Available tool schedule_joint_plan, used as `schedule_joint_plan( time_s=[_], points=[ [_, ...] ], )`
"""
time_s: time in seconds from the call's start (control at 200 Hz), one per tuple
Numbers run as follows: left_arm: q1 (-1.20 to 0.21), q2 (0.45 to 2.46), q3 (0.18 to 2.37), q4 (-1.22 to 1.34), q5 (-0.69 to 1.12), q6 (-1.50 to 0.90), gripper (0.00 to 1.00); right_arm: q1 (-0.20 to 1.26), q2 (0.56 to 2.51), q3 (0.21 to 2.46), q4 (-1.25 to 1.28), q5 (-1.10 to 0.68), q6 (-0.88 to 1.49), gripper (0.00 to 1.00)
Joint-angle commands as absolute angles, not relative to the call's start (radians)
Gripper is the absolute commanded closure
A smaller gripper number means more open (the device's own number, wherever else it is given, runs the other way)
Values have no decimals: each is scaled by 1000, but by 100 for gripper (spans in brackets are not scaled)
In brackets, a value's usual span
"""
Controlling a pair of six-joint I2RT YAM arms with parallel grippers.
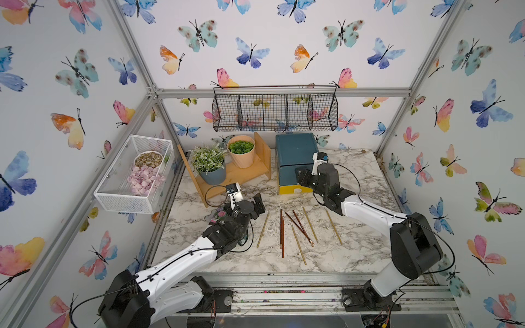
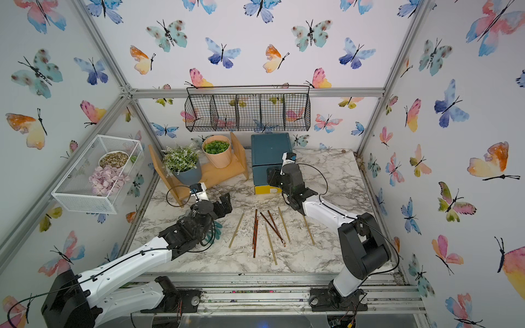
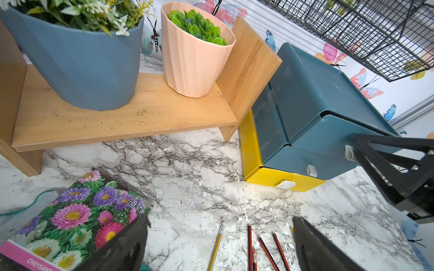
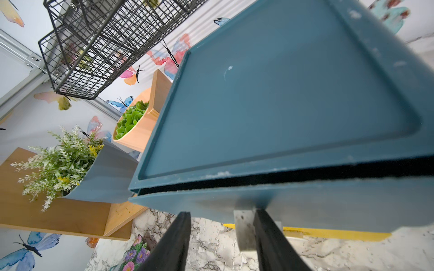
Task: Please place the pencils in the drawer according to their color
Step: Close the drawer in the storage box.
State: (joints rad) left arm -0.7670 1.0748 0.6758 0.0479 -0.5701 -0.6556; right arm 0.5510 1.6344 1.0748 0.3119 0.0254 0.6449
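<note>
Several pencils (image 1: 299, 229) lie loose on the marble table, gold-tan ones (image 3: 217, 246) and reddish-brown ones (image 2: 255, 233) mixed. The drawer chest (image 1: 297, 150) stands behind them, teal with a yellow bottom drawer (image 3: 265, 178). Its top drawer (image 4: 305, 204) sticks out a little, with a dark gap above it. My right gripper (image 4: 223, 213) is open at that drawer's front, and the pale pull tab (image 4: 244, 227) rests against one finger. My left gripper (image 3: 220, 220) hangs open and holds nothing, well above the table, left of the pencils' far ends.
A wooden shelf (image 1: 238, 173) left of the chest carries a blue pot (image 1: 211, 176) and a peach pot (image 1: 241, 154). A flower seed packet (image 3: 77, 218) and a glove lie under my left arm. A black wire basket (image 1: 275, 112) hangs on the back wall. A white mesh basket (image 1: 125, 196) hangs on the left wall.
</note>
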Motion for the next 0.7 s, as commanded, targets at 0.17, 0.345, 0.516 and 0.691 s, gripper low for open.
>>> schedule_joint_plan(
  time_s=[0.17,0.345,0.516,0.691],
  points=[
    [-763,1065,670,57,-562,-660,2,551,1675,1109,322,69,663,41],
    [-764,1060,670,55,-560,-660,2,551,1687,1125,318,81,667,37],
    [-764,1058,671,58,-560,-658,2,551,1694,1136,313,81,670,32],
    [-764,1064,672,57,-560,-658,2,551,1702,1141,306,83,676,29]
  ],
)
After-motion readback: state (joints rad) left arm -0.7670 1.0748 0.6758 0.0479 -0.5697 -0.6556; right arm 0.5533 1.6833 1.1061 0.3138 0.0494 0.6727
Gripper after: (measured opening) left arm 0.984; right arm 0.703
